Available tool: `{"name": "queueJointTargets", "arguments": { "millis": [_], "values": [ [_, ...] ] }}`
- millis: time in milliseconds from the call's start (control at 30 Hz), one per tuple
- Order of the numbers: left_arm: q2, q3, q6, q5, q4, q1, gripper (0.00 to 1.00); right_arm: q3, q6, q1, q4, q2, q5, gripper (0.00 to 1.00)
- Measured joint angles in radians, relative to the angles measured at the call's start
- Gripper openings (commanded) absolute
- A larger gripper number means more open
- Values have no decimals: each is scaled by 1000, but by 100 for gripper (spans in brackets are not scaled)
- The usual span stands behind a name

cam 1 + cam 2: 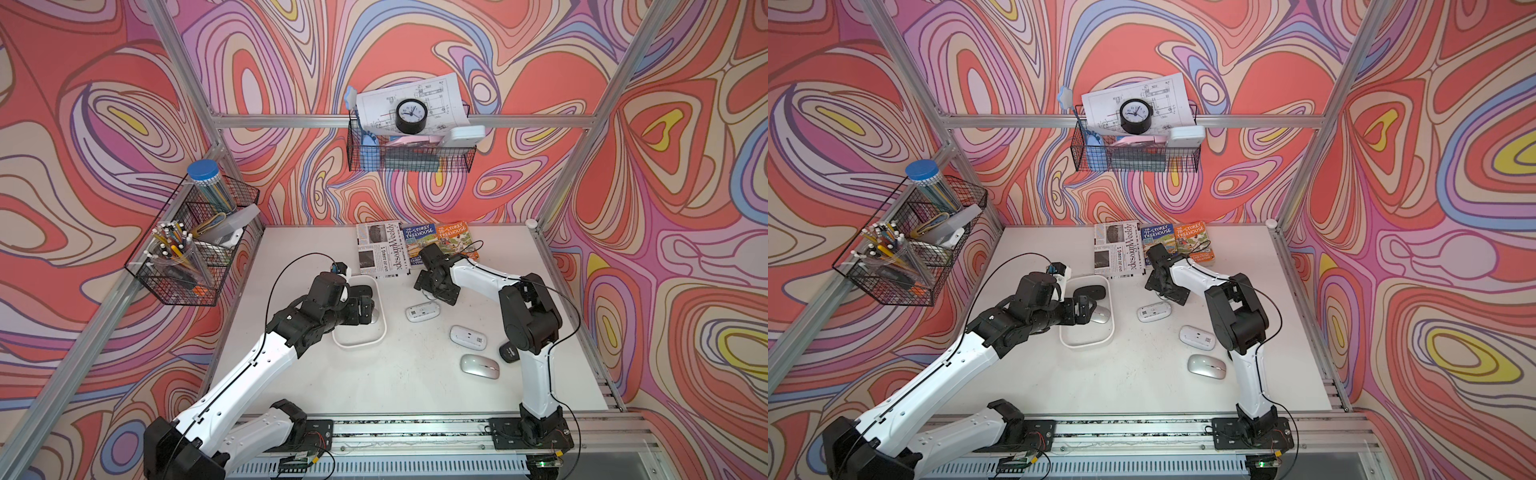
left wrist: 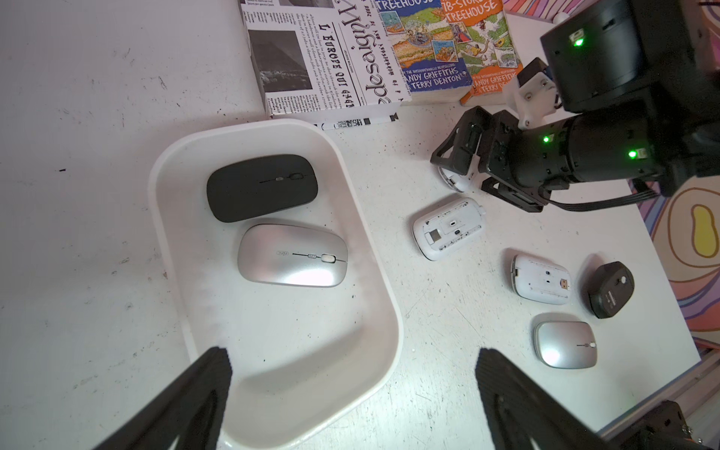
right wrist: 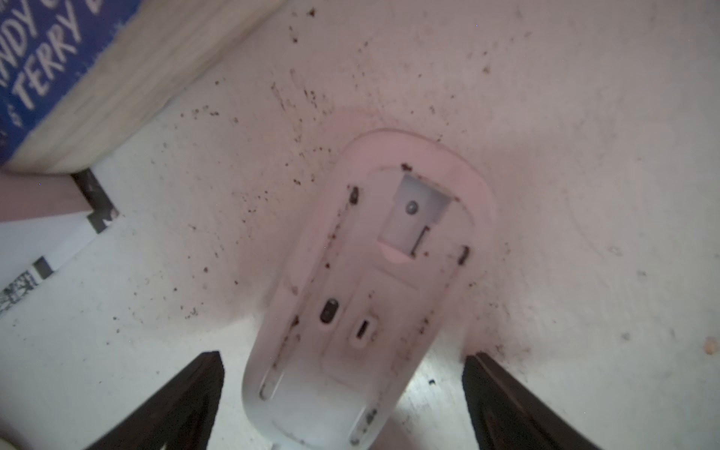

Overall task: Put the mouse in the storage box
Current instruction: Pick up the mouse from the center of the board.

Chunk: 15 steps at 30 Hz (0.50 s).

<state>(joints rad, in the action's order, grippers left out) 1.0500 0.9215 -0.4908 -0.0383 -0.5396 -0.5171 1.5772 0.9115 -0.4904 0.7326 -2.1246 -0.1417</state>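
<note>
the white storage box sits on the table and holds two mice side by side toward its back end: a black mouse and a silver mouse, both right way up. the rest of its floor is bare. two black wire baskets hang on the walls: the back basket carries a clock and a drawing sheet, the side basket pens and pencils.

a newspaper-print book lies just behind the box's rim. an upturned white mouse lies near the corner of a blue treehouse book, brown crumbs scattered round it. a second white mouse and a third white mouse, both belly up, a second silver mouse and a small black mouse lie apart on the table by the right arm.

the left arm reaches forward from the front rail. the left gripper hovers over the box's near half, fingers spread wide, holding nothing. the right arm bends at a raised elbow. the right gripper points down, fingers wide either side of the upturned white mouse, a gap on each side, nothing gripped.
</note>
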Motion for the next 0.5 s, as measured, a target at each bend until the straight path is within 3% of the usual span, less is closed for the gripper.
{"name": "queueJointTargets", "arguments": {
  "millis": [500],
  "values": [
    [1,-1,-6,0,0,1,96,47,-15,0,47,-41,-61,67]
  ]
}}
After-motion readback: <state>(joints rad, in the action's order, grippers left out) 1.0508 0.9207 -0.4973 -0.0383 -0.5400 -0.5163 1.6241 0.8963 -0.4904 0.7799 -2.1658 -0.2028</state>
